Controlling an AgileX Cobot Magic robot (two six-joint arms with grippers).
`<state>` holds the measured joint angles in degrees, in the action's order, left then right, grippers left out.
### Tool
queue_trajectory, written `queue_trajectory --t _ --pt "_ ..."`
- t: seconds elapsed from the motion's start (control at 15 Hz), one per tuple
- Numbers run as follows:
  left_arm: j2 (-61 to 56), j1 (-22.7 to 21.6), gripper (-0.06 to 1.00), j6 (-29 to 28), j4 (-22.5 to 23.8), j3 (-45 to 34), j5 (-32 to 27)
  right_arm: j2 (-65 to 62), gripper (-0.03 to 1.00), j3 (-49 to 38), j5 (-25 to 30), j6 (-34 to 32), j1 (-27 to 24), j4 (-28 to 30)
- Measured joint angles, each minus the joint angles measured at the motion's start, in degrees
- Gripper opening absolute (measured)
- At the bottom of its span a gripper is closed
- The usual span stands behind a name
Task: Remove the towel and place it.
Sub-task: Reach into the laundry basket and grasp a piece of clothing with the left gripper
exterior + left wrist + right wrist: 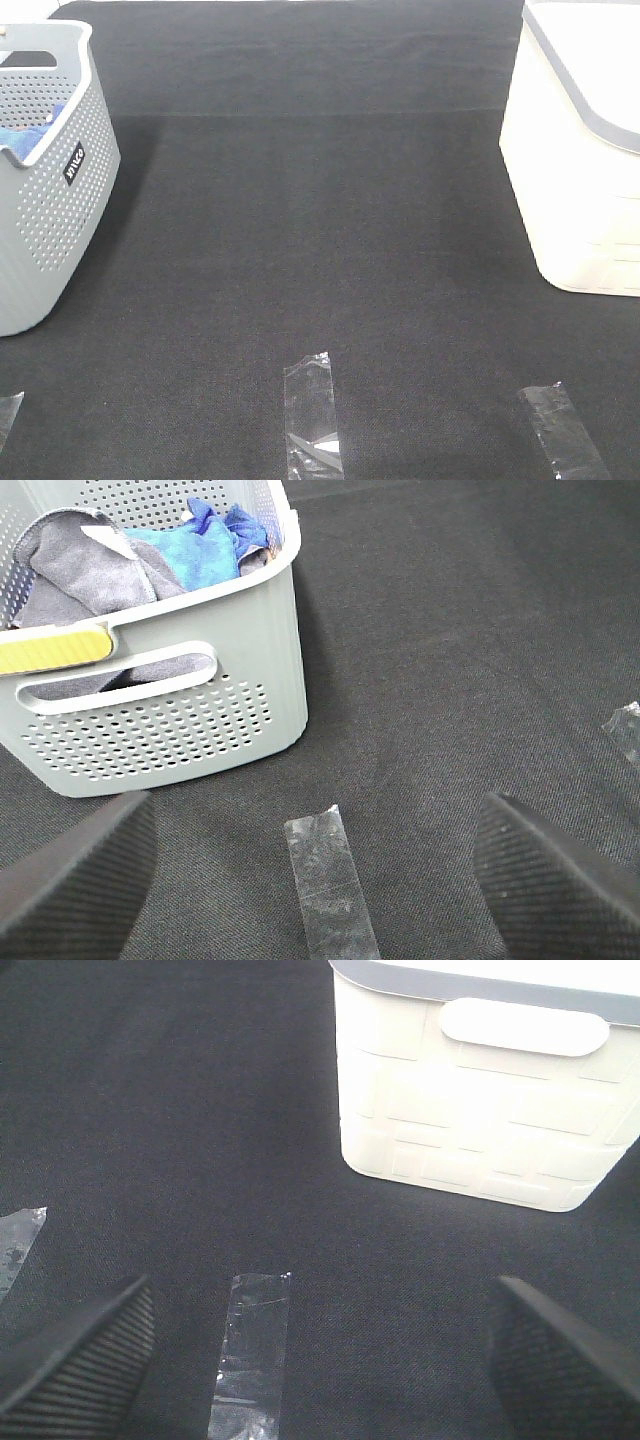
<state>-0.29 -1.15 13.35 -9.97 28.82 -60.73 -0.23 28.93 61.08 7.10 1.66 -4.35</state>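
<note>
Black ribbed pads are all I can see of my tools right now. On the left wrist cam the left gripper has its jaws spread wide with nothing between them, just mat and a strip of clear tape showing through the gap. Same story for the right gripper: wide open, empty, hovering over its own tape strip. Neither shows up on the high cam, so I reckon both arms are parked well short of the basket.

Going outward from the left jaws, the grey perforated basket sits just beyond that tape, handle slot facing the camera. The towel is inside it, grey-lavender, bunched against the handle-side wall, with a fold showing through the slot. A bright blue cloth is stuffed in right beside it on the basket's far side, touching it. So nothing of the job is done yet.

The white bin is well apart from the basket, across the black mat, in front of the right arm. My guess is that the spacing leaves a stretch of mat between them for laying the towel out. The left arm already faces the basket, so I'd send that one in first. The worry is the blue cloth coming up with the towel, since they're pressed together.
</note>
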Motion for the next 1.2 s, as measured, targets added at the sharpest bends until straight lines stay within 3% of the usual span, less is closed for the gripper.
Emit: queue_trajectory --t 1.2 --pt "0.0 0.0 0.82 0.0 0.0 0.0 0.0 0.0 0.83 0.0 0.0 0.0 0.0 0.0"
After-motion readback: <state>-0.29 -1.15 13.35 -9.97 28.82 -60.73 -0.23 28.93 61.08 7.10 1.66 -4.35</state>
